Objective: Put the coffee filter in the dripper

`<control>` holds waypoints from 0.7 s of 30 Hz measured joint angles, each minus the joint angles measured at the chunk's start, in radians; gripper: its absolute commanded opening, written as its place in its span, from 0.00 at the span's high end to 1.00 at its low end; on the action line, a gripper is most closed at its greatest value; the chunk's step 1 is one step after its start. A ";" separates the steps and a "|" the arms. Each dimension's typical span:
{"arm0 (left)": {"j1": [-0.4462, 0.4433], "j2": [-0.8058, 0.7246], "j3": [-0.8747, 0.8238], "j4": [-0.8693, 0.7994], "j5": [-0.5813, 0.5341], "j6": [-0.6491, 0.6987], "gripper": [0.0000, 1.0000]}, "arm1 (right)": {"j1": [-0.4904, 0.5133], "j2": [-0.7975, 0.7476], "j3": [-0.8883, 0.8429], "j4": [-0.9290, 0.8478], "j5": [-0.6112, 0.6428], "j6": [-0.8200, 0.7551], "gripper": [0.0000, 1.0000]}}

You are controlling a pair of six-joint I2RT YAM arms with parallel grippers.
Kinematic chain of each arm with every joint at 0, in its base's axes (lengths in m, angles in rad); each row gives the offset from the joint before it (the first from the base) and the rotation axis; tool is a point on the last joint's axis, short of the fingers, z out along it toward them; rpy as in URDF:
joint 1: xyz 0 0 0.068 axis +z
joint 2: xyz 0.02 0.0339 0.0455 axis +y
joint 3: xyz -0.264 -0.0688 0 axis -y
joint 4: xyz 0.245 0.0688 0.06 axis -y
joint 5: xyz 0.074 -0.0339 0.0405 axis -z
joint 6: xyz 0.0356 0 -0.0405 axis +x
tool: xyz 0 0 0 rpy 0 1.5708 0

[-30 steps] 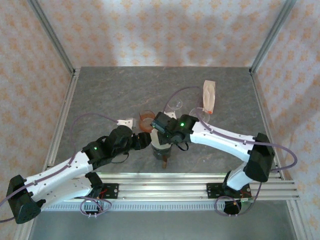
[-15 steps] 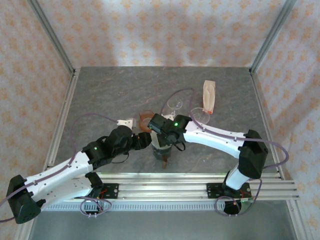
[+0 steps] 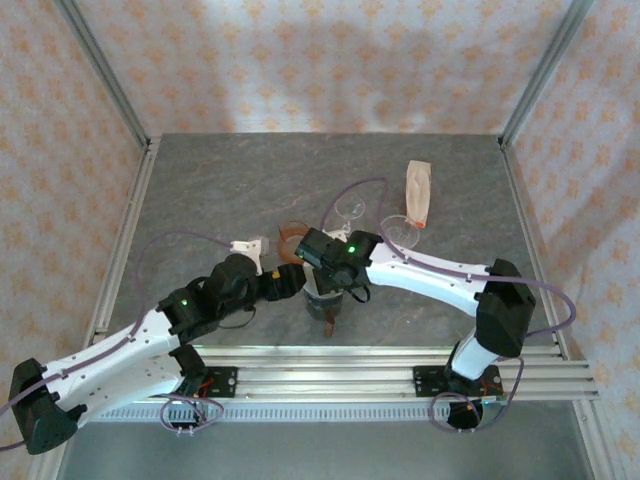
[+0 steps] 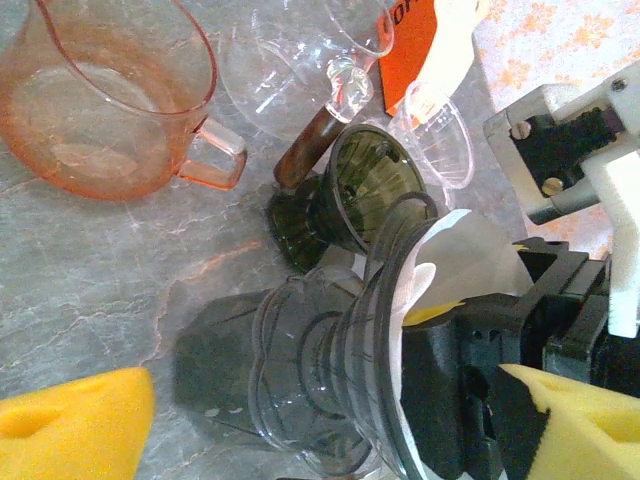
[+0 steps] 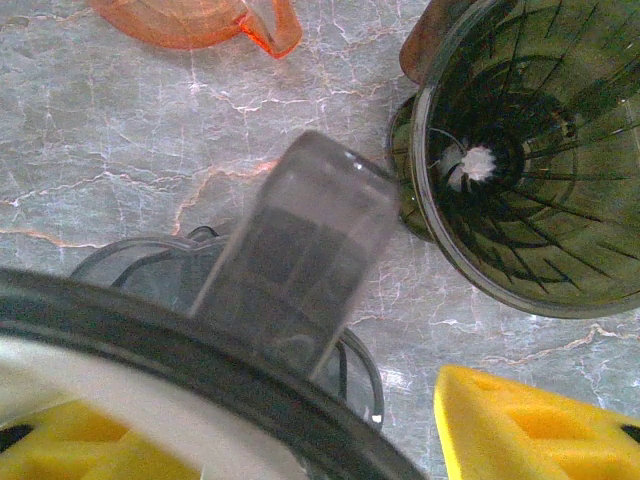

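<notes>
Coffee filter (image 4: 470, 250) lines the grey dripper (image 4: 300, 350); left gripper (image 4: 320, 420) gapes around it, right gripper (image 5: 290, 435) parted astride its rim.

Soft, even light up top, with faint shadows on the back wall (image 3: 330, 70). Beyond the left pincer (image 4: 320, 420), glare streaks the clear glass dripper (image 4: 290, 70), and its yellow pads (image 4: 75, 420) smear soft at the bottom edge. Just ahead of the right pincer (image 5: 300, 440), a smoky handle (image 5: 300, 250) blurs, while the marble tabletop (image 5: 150, 150) beyond is crisp.
</notes>
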 measured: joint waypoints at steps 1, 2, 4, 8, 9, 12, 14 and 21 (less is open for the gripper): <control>0.000 0.004 -0.001 0.005 0.000 0.000 0.13 | 0.000 0.000 0.000 0.000 0.000 0.000 0.40; 0.000 0.010 -0.001 0.006 0.000 0.000 0.13 | 0.000 0.000 0.000 0.000 0.000 0.000 0.40; 0.000 0.028 -0.001 0.008 0.001 0.000 0.17 | 0.000 0.000 0.000 0.000 0.000 0.000 0.40; 0.000 0.056 -0.001 0.006 0.004 -0.001 0.25 | 0.000 0.000 0.000 0.001 0.000 0.000 0.40; 0.000 0.057 -0.001 0.006 0.004 -0.004 0.26 | 0.000 0.000 0.000 0.002 0.000 0.001 0.40; 0.000 0.057 -0.001 0.006 0.003 -0.004 0.28 | 0.000 0.000 0.000 0.003 0.000 0.003 0.40; 0.000 0.057 -0.001 0.003 0.003 -0.004 0.29 | 0.000 0.000 0.000 0.003 0.000 0.004 0.40; 0.000 0.059 -0.001 -0.005 0.003 -0.004 0.30 | 0.000 -0.028 0.000 0.010 0.001 0.009 0.40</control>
